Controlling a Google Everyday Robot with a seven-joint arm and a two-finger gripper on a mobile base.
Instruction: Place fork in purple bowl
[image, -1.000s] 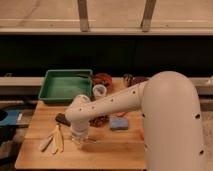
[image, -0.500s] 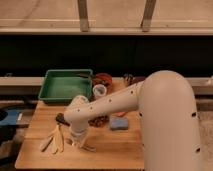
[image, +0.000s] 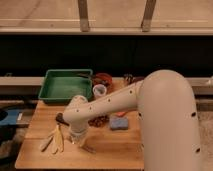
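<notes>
Gripper (image: 77, 142) sits as low as a second ago, at the table (image: 117, 150) beside the cream utensils (image: 54, 141), fingers now closed together. Fork (image: 88, 148) shows just right of it.

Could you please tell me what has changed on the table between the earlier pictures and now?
The tool stayed at the front left of the table, beside the cream wooden utensils, and shut. A slim thing at its tip may be the fork; whether it is gripped I cannot tell. The green tray, the white cup and the utensils stayed put.
</notes>
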